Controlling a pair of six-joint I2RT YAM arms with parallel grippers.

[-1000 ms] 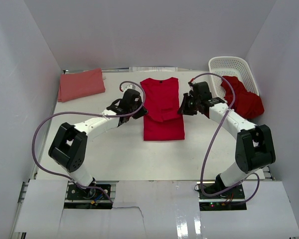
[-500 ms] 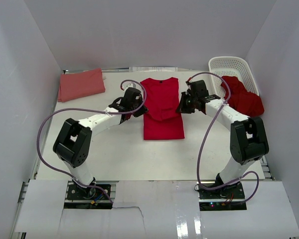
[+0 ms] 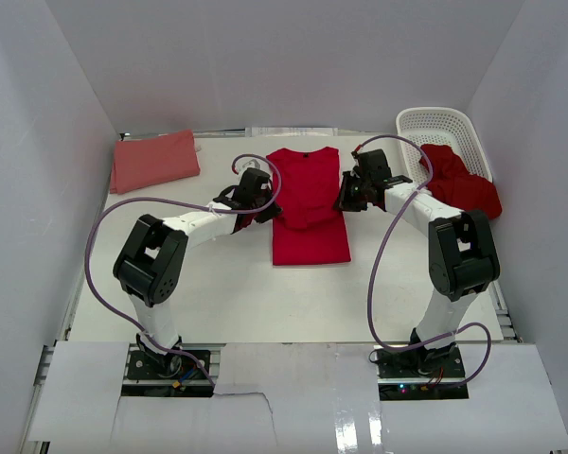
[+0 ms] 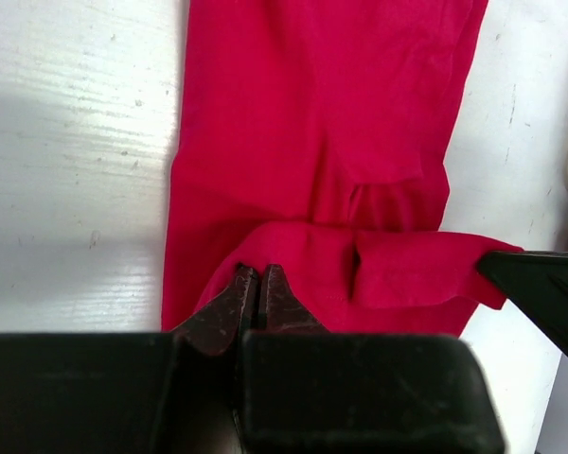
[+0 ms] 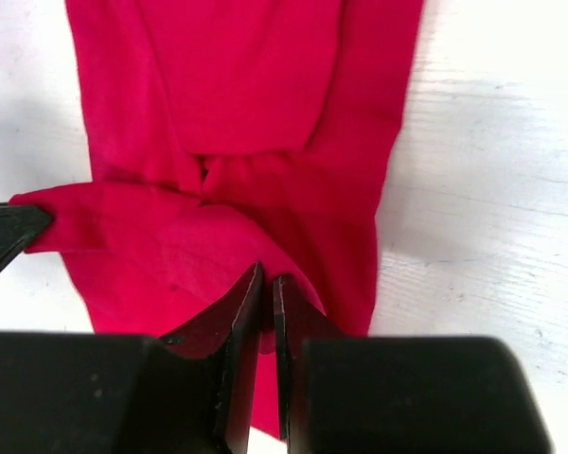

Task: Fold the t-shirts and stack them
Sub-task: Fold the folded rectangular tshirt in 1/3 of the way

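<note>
A crimson t-shirt (image 3: 309, 203) lies flat mid-table, collar toward the far wall, its lower part being folded up toward the collar. My left gripper (image 3: 268, 210) sits at the shirt's left edge and my right gripper (image 3: 345, 202) at its right edge. In the left wrist view the jaws (image 4: 258, 274) stand almost together, pinching the raised fold of the red cloth (image 4: 331, 142). In the right wrist view the gripper (image 5: 268, 280) shows a thin slit with red cloth (image 5: 237, 113) in it. A salmon-pink t-shirt (image 3: 154, 161) lies folded at the far left.
A white lattice basket (image 3: 445, 128) stands at the far right corner with a heap of red shirts (image 3: 466, 191) spilling from it onto the table. White walls close in the table on three sides. Purple cables loop over both arms.
Both grippers have come down closer to the table. The jaws have begun to part slightly.
</note>
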